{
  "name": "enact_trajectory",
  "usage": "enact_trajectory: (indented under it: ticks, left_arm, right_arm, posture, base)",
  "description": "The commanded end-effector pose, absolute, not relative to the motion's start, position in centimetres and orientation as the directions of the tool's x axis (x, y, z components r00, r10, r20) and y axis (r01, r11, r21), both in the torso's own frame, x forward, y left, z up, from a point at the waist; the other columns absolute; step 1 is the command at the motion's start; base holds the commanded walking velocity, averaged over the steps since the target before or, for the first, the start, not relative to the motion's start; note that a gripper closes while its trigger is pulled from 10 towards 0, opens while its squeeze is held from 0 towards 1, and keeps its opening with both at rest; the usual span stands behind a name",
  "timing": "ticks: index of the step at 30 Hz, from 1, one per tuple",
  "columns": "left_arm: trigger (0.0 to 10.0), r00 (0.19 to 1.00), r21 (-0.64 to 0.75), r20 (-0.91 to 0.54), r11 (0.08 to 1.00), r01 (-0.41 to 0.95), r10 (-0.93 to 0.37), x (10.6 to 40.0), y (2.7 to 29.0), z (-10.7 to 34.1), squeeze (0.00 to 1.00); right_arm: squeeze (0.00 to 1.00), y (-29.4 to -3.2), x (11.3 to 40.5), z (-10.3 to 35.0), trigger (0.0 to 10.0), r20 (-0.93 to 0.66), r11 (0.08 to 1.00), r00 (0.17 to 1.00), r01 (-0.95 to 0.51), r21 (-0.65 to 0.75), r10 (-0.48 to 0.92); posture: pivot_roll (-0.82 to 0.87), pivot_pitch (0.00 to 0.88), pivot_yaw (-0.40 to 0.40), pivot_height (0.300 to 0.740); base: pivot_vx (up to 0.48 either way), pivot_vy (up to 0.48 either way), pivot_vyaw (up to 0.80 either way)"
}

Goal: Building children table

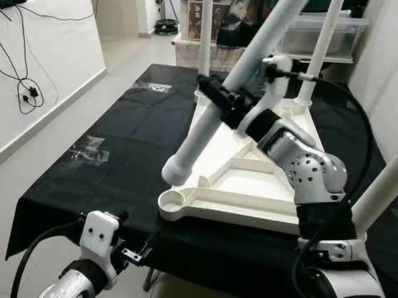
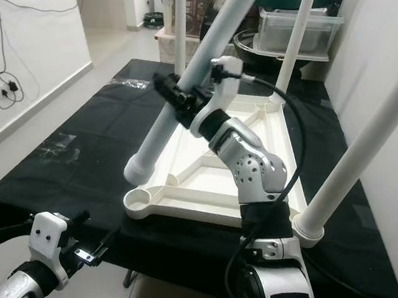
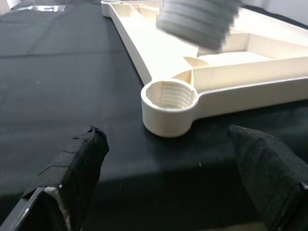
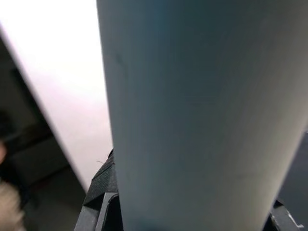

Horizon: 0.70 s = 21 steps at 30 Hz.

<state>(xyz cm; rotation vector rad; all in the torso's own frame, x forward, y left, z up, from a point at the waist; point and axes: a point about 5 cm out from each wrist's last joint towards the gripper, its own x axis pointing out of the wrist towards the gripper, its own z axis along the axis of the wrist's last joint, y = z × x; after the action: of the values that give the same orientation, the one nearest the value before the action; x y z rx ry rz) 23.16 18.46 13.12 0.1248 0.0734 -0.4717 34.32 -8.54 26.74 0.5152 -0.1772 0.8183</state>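
Left eye view: storage boxes (image 1: 315,31) behind tabletop (image 1: 260,178).

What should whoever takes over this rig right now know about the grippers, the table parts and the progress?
Right gripper: shut on a leg, tilted, threaded end just above the empty near-left socket.
Left gripper: open, idle at the cloth's near edge, facing that socket.
Tabletop: upside down on the cloth.
Done: three legs standing, two far, one near right.
Left: seat the fourth leg in the socket and screw it in.
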Motion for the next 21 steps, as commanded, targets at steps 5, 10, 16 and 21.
enact_trajectory:
  ticks: [5,10,16,21]
  left_arm:
    - [10.0,0.904,0.096,-0.185,0.908,0.408,-0.387,21.9,19.7,11.4,0.0]
    - [10.0,0.932,0.067,-0.189,0.943,0.327,-0.31,21.8,20.5,11.1,0.0]
    - [10.0,0.937,0.051,-0.172,0.947,0.316,-0.303,22.1,20.6,11.3,0.0]
    - [10.0,0.934,0.075,-0.162,0.939,0.335,-0.32,22.2,20.3,11.5,0.0]
  right_arm:
    - [0.0,-6.4,34.7,25.5,0.0,0.312,0.572,0.645,-0.763,0.301,0.698]
    - [0.0,-6.4,35.1,25.6,0.0,0.317,0.631,0.693,-0.721,0.287,0.647]
    - [0.0,-7.1,35.1,24.9,0.0,0.308,0.67,0.75,-0.661,0.337,0.586]
    - [0.0,-7.5,34.9,24.6,0.0,0.311,0.684,0.759,-0.651,0.33,0.572]
  posture:
    - [0.13,0.0,-0.125,0.74]
    - [0.14,0.0,-0.131,0.74]
    - [0.13,0.0,-0.114,0.74]
    - [0.13,0.0,-0.112,0.74]
  base:
    - [0.0,0.0,0.0]
    - [0.0,0.0,0.0]
    - [0.0,0.437,-0.39]
    - [0.0,0.094,-0.16]
